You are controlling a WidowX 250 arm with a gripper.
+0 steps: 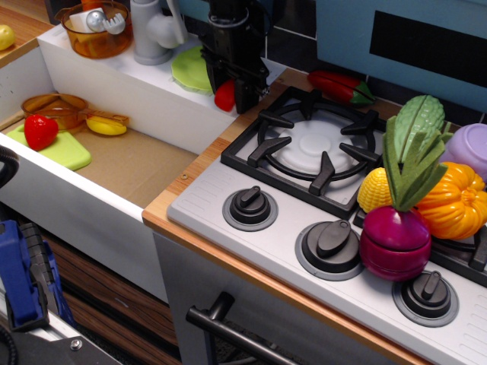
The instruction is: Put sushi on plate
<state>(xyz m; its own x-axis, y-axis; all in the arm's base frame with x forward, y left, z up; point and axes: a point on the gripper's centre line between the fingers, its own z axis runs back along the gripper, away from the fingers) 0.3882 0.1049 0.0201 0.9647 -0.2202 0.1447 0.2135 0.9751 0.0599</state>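
The sushi [225, 95], glossy red with its white base hidden, sits between the fingers of my black gripper [228, 97], which is shut on it at the counter edge by the stove's back left corner. The round light-green plate [189, 70] lies on the white sink ledge just left of the gripper, partly hidden behind it.
A stove grate [308, 144] lies right of the gripper. A red pepper [340, 86] lies behind it. A grey faucet [152, 30] and orange bowl [95, 30] stand left of the plate. The sink holds a green cutting board [61, 150] with a red toy [39, 131] and an orange pan [65, 110].
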